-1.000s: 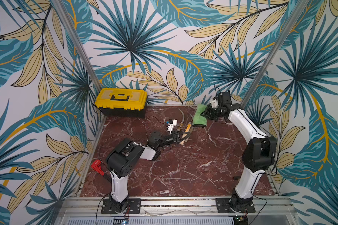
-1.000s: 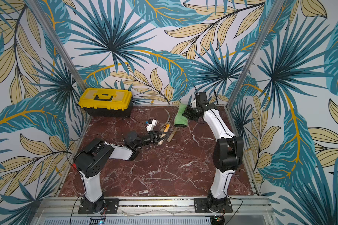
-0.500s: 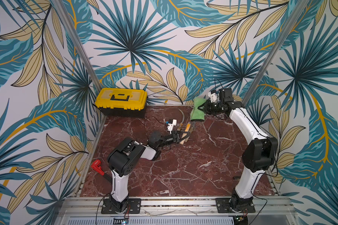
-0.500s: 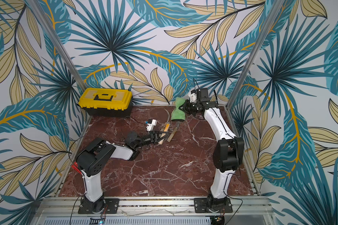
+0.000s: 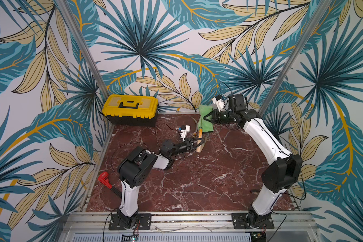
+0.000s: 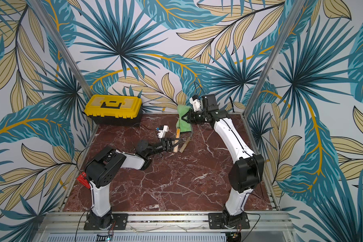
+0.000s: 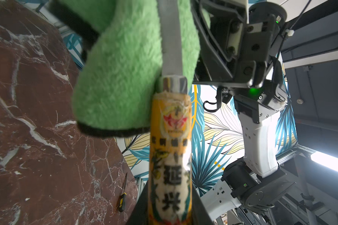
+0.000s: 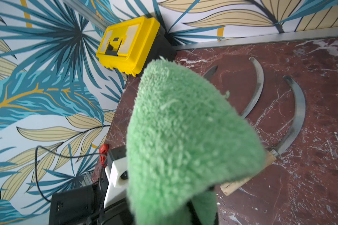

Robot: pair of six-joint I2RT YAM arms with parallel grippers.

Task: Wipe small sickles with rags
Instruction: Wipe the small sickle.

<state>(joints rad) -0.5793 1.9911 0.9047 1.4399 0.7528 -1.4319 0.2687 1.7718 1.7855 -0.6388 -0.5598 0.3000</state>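
Note:
My left gripper (image 5: pixel 194 144) is shut on the pale handle of a small sickle (image 7: pixel 170 155) with a yellow-orange label, held low over the marble table (image 5: pixel 197 178). Its grey blade (image 7: pixel 172 39) runs up into the green rag (image 7: pixel 121 78). My right gripper (image 5: pixel 208 119) is shut on that rag (image 5: pixel 205 123), which drapes around the blade near the back wall. In the right wrist view the rag (image 8: pixel 183 136) hides the jaws. Two more sickles lie on the table beside it, showing curved blades (image 8: pixel 256 87) (image 8: pixel 295 116) and a wooden handle (image 8: pixel 242 181).
A yellow toolbox (image 5: pixel 130 109) stands at the back left corner. A red-handled tool (image 5: pixel 104 178) lies at the left edge by the left arm's base. A small yellow-and-black screwdriver (image 7: pixel 122 202) lies near the table's right edge.
My right gripper has lifted the rag higher and carried it slightly left, against the held sickle's blade. The left arm and its sickle have stayed in place.

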